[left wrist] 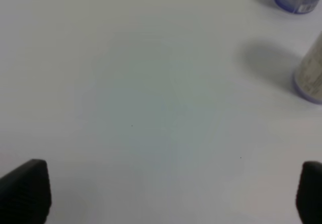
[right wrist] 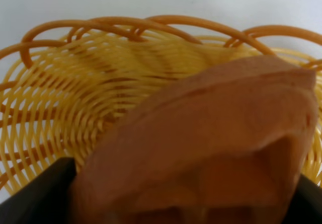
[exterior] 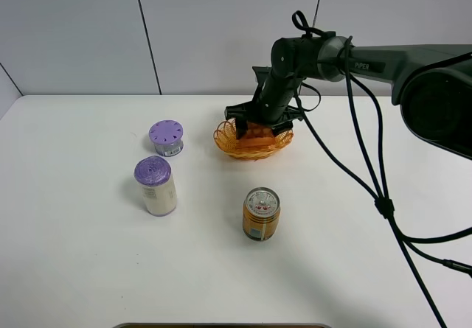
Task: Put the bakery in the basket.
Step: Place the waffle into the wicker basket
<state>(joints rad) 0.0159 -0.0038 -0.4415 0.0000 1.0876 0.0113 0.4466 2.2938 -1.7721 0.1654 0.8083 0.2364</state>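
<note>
The orange-brown bakery (exterior: 257,133) sits between the fingers of my right gripper (exterior: 260,128), down inside the yellow-orange wicker basket (exterior: 224,142) at the back middle of the table. In the right wrist view the bakery (right wrist: 201,143) fills the space between the two dark fingers (right wrist: 35,194), with the basket's woven wall and looped rim (right wrist: 75,98) just behind it. My right gripper is shut on the bakery. My left gripper (left wrist: 166,194) is open and empty over bare white table; it does not show in the exterior view.
An orange-gold drink can (exterior: 261,214) stands in front of the basket. A tall white cup with a purple lid (exterior: 155,186) and a short purple container (exterior: 167,137) stand to the left. Black cables (exterior: 380,195) hang from the right arm.
</note>
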